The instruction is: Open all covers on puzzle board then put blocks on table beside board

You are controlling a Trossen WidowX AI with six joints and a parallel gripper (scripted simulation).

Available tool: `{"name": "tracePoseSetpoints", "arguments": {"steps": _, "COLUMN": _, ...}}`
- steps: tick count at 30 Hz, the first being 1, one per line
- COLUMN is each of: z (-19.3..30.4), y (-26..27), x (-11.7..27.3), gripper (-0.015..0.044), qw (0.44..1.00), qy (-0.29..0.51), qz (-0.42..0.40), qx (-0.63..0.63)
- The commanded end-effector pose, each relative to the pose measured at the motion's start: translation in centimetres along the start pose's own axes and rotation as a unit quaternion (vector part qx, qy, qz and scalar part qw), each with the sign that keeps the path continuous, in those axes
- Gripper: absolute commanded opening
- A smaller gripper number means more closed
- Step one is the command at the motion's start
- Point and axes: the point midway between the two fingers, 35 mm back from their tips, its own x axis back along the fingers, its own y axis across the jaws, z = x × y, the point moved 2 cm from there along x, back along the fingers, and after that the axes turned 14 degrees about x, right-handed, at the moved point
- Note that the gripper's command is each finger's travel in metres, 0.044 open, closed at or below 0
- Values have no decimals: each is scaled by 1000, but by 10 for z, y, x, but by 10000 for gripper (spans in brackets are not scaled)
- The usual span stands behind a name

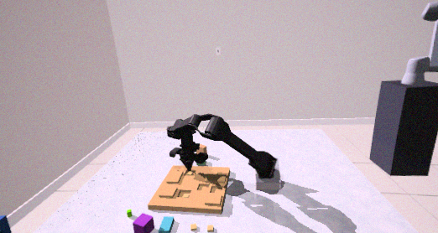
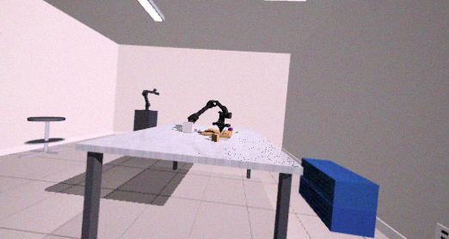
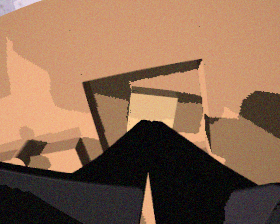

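The orange puzzle board (image 1: 185, 203) (image 3: 241, 40) lies on the table. My gripper (image 1: 189, 170) (image 3: 149, 131) is shut and empty, pointing down at the board's far part. Its tips are at a square well holding a pale yellow block (image 3: 153, 104), whose near part they hide in the wrist view. Another pale block (image 1: 184, 194) shows in a nearer well. Raised flat covers lie at the far left (image 1: 174, 178), the left middle (image 1: 168, 193) and the near right (image 1: 213, 204). Two small pale blocks (image 1: 193, 227) (image 1: 211, 228) lie on the table in front of the board.
A purple cube (image 1: 143, 224), a cyan block (image 1: 166, 225) and a small green cube (image 1: 129, 213) stand before the board's near left. An orange-brown block (image 1: 202, 149) (image 2: 215, 137) stands beyond its far edge, partly behind the gripper. The arm's base is right of the board.
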Motion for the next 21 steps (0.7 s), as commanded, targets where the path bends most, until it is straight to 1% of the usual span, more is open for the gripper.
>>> {"name": "tracePoseSetpoints", "arguments": {"steps": 1, "z": 0, "y": -1, "x": -5, "gripper": 0, "qw": 1000, "qy": 0, "qz": 2, "qx": -1}}
{"name": "tracePoseSetpoints", "arguments": {"steps": 21, "z": 1, "y": -2, "x": -14, "gripper": 0, "qw": 1000, "qy": -1, "qz": 4, "qx": -1}}
